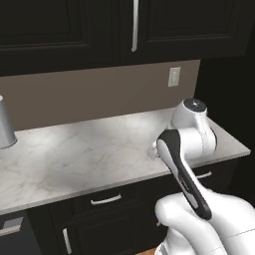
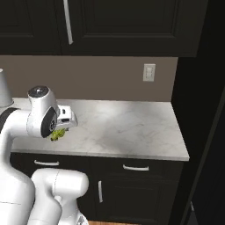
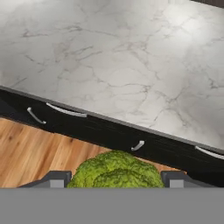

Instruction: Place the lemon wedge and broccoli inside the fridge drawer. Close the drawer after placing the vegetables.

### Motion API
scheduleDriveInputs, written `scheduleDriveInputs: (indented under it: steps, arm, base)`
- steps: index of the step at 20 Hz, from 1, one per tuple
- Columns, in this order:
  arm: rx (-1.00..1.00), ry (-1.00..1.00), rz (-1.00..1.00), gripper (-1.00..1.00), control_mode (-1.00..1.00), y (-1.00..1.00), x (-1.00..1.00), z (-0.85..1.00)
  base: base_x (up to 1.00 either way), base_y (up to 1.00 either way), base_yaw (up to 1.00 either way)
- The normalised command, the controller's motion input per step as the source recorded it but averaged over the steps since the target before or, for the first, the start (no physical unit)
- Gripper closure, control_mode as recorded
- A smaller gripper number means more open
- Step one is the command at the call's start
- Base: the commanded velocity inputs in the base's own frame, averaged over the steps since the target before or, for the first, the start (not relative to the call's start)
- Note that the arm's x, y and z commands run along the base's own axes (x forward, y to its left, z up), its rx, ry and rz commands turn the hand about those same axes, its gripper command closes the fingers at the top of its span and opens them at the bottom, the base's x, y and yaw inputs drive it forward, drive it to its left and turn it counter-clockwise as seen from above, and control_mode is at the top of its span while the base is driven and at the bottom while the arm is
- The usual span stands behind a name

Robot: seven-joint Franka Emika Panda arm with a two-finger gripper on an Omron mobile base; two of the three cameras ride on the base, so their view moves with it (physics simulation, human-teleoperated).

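The white Franka arm with dark joints folds over the edge of a white, grey-veined marble countertop (image 1: 89,154), its elbow raised and its wrist bent down toward the counter's front lip. In the hand view, the two-finger gripper (image 3: 114,178) is closed on the broccoli (image 3: 116,173), a bumpy green floret whose head bulges up between the two small dark fingertips (image 3: 54,178), one on either side and each touching it. The camera on the hand looks down past the floret at the marble top, the black drawer fronts with curved silver handles (image 3: 65,110) below it, and a strip of warm wooden floor (image 3: 39,153). From the right base view, the same broccoli (image 2: 57,134) shows as a green clump under the white wrist, just above the counter near its front edge. Black upper cabinets (image 2: 123,26) hang above a taupe backsplash carrying a white wall outlet (image 2: 149,72).
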Motion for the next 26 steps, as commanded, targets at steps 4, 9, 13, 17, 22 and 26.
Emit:
scheduleDriveInputs:
  steps: [4, 9, 13, 17, 22, 26]
  arm:
    - [0.00, 0.02, 0.00, 1.00, -1.00, 0.02, -0.01, 0.00]
    - [0.00, -0.05, -0.02, 1.00, 1.00, 0.00, -0.21, 0.00]
    - [0.00, 0.00, 0.00, 1.00, 1.00, 0.00, 0.00, 0.00]
    - [0.00, 0.00, 0.00, 1.00, 1.00, 0.00, 0.00, 0.00]
    - [0.00, 0.00, 0.00, 1.00, 1.00, 0.00, 0.00, 0.00]
    - [0.00, 0.00, 0.00, 1.00, 1.00, 0.00, 0.00, 0.00]
  base:
    - [0.00, 0.00, 0.00]
    - [-0.40, -0.05, -0.05]
    - [-1.00, -0.41, -0.25]
    - [-1.00, -0.70, -0.31]
    - [-0.92, -1.00, -0.23]
    - [-0.21, -1.00, -0.05]
